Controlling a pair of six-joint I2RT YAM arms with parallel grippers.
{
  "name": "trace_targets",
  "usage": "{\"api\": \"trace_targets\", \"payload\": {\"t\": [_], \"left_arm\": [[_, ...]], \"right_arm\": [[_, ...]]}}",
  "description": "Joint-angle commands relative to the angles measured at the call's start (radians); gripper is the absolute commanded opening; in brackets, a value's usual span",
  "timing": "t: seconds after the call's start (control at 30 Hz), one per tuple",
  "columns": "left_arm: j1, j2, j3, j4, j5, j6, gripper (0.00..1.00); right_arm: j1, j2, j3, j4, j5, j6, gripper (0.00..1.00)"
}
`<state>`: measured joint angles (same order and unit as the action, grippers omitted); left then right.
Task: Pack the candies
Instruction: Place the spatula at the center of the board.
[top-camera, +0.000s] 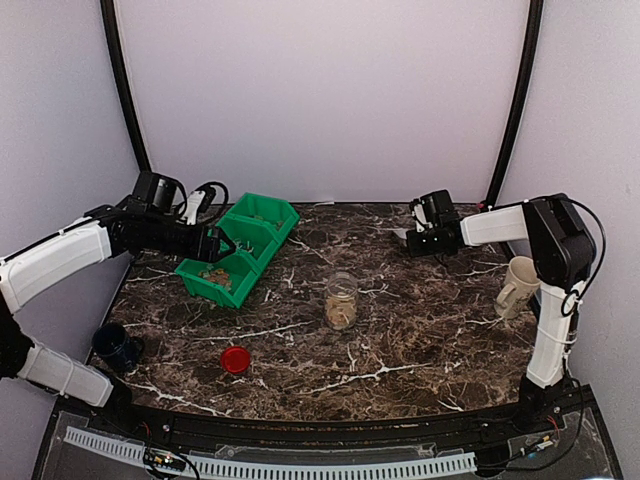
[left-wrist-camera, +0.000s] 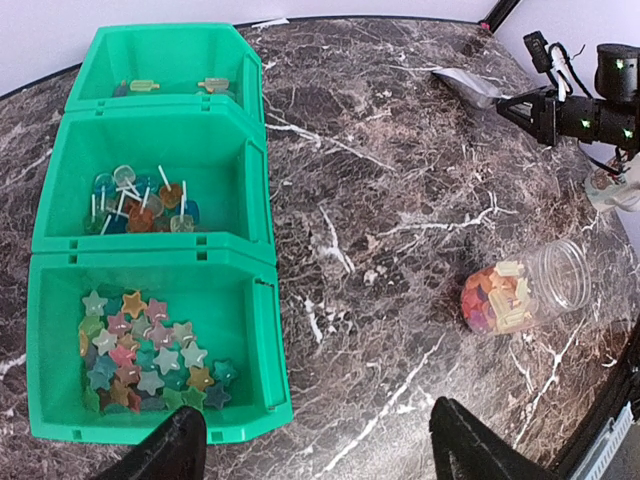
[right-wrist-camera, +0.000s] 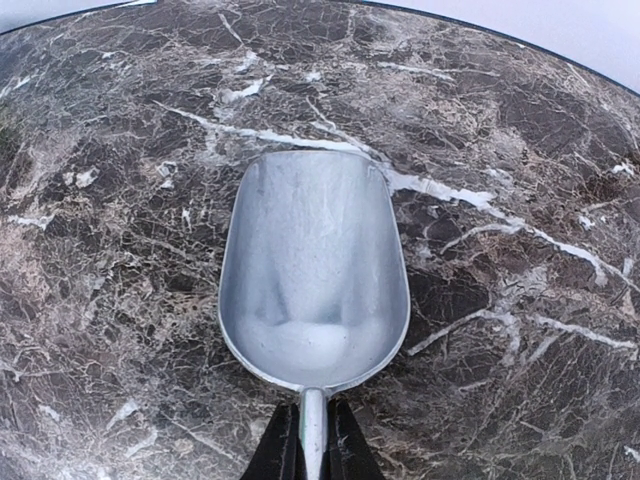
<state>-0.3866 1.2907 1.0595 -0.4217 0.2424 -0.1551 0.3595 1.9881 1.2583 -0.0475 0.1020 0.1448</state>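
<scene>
Count: 1 dark cup (top-camera: 112, 345), 3 green bins (left-wrist-camera: 250, 330), 1 red lid (top-camera: 235, 360), 1 clear jar (top-camera: 341, 300), 1 metal scoop (right-wrist-camera: 313, 270) and 1 pale mug (top-camera: 515, 287), all on or over 1 marble table (top-camera: 400, 340). The cup stands at the left edge. The left gripper (left-wrist-camera: 318, 420) is released, its 2 fingers spread wide with nothing between them, at the near end of the bins. The bins sit end to end in 1 row running from near-left to far-right. The candies (left-wrist-camera: 145, 350) lie heaped in the nearest bin: star-shaped pieces, too overlapped to count, facing every way with no common heading or long axis. That heap sits just ahead and left of the left gripper, not touching it. The middle bin holds lollipops (left-wrist-camera: 140, 205) and the far bin a few pieces. The lid lies flat, apart from the jar. The jar stands upright, uncapped, part filled with more sweets. The right gripper (right-wrist-camera: 313, 445) is clenched on the scoop handle, bowl empty and pointing forward, well apart from jar and bins
</scene>
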Motion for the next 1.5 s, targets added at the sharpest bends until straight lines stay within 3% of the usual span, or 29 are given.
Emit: {"api": "trace_targets", "payload": {"t": [0.0, 0.8, 1.03, 1.2, 1.3, 1.47], "left_arm": [[-0.004, -0.036, -0.048, 0.048, 0.002, -0.003, 0.80], [-0.004, -0.040, -0.083, 0.079, 0.011, -0.001, 0.80], [-0.002, -0.032, -0.084, 0.073, 0.012, 0.004, 0.81], [-0.002, -0.027, -0.083, 0.069, 0.013, 0.007, 0.80], [-0.002, -0.024, -0.086, 0.068, 0.013, 0.011, 0.80], [-0.007, -0.012, -0.085, 0.059, -0.002, 0.018, 0.79]], "right_arm": [[-0.005, 0.037, -0.020, -0.101, -0.028, 0.012, 0.08], [-0.003, -0.021, -0.011, -0.146, -0.017, 0.004, 0.22], [0.000, -0.086, -0.024, -0.164, -0.023, -0.002, 0.40], [0.021, -0.144, -0.027, -0.181, -0.020, -0.006, 0.45], [0.045, -0.193, -0.028, -0.192, -0.013, -0.016, 0.63], [0.107, -0.287, -0.058, -0.191, 0.024, -0.032, 0.69]]}}
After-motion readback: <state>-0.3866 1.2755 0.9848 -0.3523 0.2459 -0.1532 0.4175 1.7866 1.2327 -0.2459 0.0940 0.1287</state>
